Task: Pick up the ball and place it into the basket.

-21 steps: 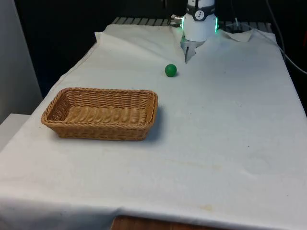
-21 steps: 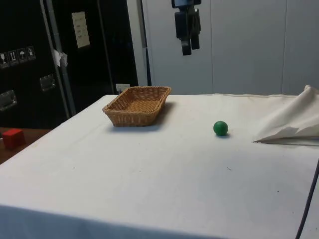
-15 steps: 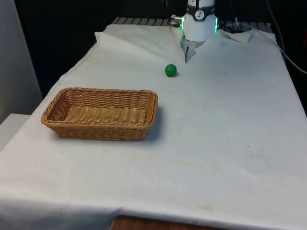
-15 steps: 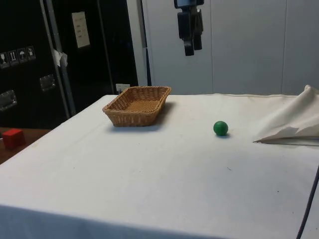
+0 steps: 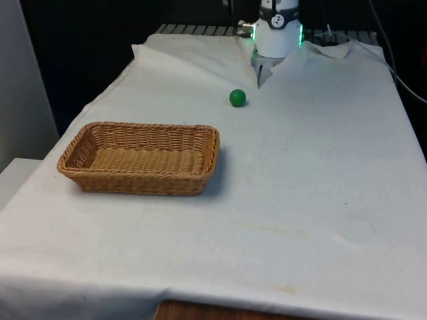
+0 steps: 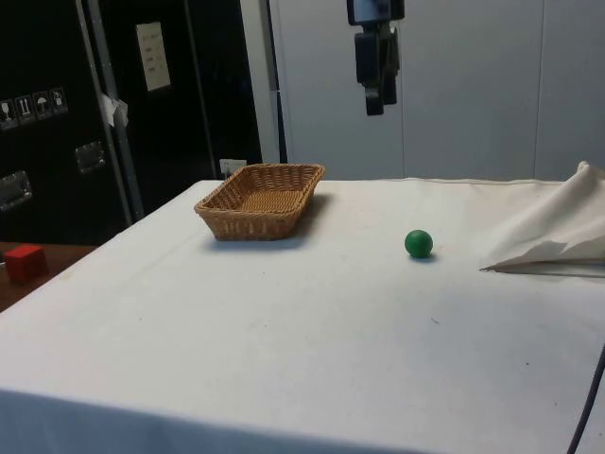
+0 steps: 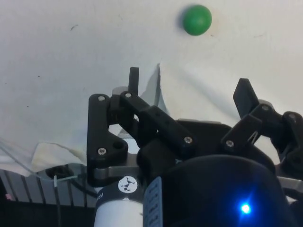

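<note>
Wrist view: end effector (image 7: pixel 189 90) open, empty.

Front camera looking along the tabletop (image 5: pixel 320 200), side camera level across it, wrist camera above tool (image 7: pixel 189 90) looking down, all sharing the ball (image 5: pixel 237 98).

Layout on the cloth-covered table (image 5: pixel 320 200): the basket (image 5: pixel 140 158) stands toward the front view's left, and the ball (image 5: pixel 237 98) lies well apart from it, farther back and toward the front view's right. The gripper (image 6: pixel 375 102) hangs high above the table, over the stretch between basket and ball, nearer the ball.
</note>
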